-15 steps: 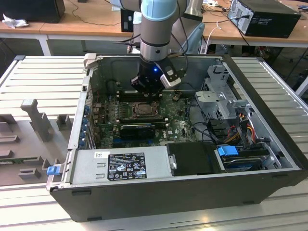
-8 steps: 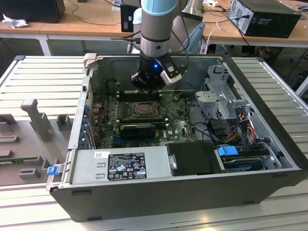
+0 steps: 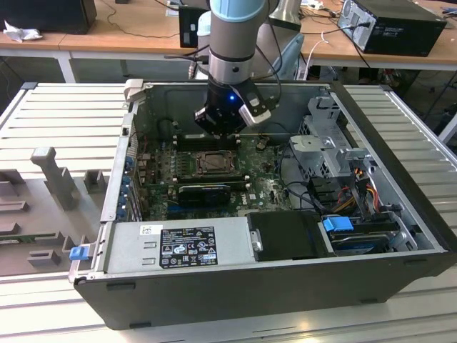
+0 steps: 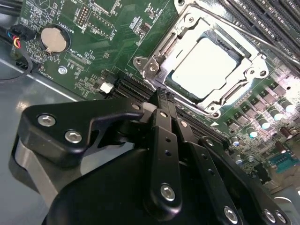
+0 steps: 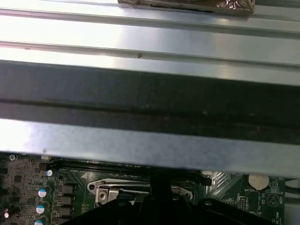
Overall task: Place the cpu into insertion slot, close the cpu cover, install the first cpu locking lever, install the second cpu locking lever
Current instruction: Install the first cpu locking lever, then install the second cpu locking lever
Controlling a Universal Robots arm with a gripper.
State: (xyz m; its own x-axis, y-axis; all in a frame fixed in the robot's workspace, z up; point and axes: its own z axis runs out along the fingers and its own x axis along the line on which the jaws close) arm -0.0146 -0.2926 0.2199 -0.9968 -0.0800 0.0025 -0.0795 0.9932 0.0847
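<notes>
Notably flat cpu: pale silver square, seated in insertion slot
gripper: black fingers pressed together, empty, poised above cpu cover

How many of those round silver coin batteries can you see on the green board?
1: a coin battery near the board's edge in the second wrist view, off to one side of the cpu. Others may be hidden.
</notes>
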